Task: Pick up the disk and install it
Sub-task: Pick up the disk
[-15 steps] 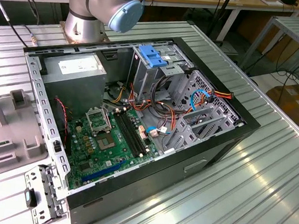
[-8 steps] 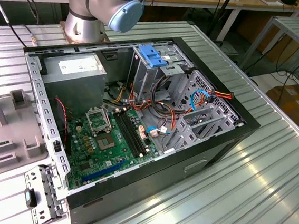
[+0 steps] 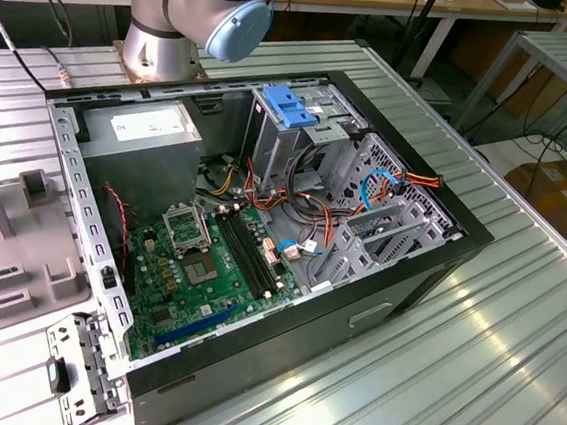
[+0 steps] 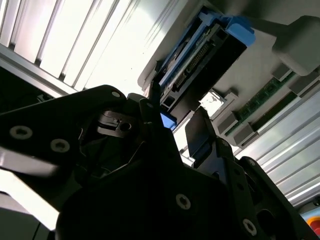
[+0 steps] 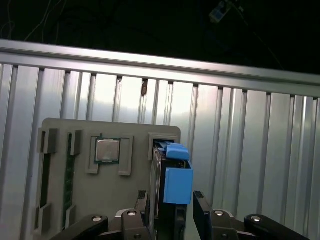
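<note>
Straddling the upright silver disk [image 5: 175, 182] in its blue carrier, jaws stand apart.

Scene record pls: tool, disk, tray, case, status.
tool: at the blue end of the disk
disk: standing on edge in a tray slot, blue carrier end toward the tool
tray: grey, on the ribbed table, at the exterior view's left; also holds a chip
case: open on the table, motherboard exposed
status: disk not yet lifted out of the tray, not in the case
</note>
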`<state>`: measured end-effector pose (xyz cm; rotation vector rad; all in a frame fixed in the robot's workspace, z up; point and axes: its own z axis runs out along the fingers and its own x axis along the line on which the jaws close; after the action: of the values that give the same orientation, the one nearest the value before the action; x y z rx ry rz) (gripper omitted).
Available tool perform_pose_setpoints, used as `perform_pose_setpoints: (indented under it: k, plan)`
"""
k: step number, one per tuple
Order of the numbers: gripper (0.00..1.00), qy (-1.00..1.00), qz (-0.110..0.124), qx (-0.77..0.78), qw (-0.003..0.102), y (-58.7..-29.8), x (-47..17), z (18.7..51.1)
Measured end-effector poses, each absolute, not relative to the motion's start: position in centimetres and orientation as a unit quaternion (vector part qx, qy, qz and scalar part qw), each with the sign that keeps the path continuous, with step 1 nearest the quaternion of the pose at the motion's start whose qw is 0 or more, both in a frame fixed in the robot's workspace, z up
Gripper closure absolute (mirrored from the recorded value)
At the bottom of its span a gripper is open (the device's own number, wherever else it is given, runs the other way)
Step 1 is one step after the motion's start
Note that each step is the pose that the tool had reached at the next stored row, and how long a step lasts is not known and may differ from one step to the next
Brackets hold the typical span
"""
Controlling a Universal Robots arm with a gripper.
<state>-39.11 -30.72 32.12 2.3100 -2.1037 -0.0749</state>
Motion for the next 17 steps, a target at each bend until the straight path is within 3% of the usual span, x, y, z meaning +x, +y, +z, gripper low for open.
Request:
perform_pose_setpoints:
  k: [17]
  plan:
    - [0.52, -0.673, -0.024, 0.739, 0.008, -30.8, -39.1, 30.5]
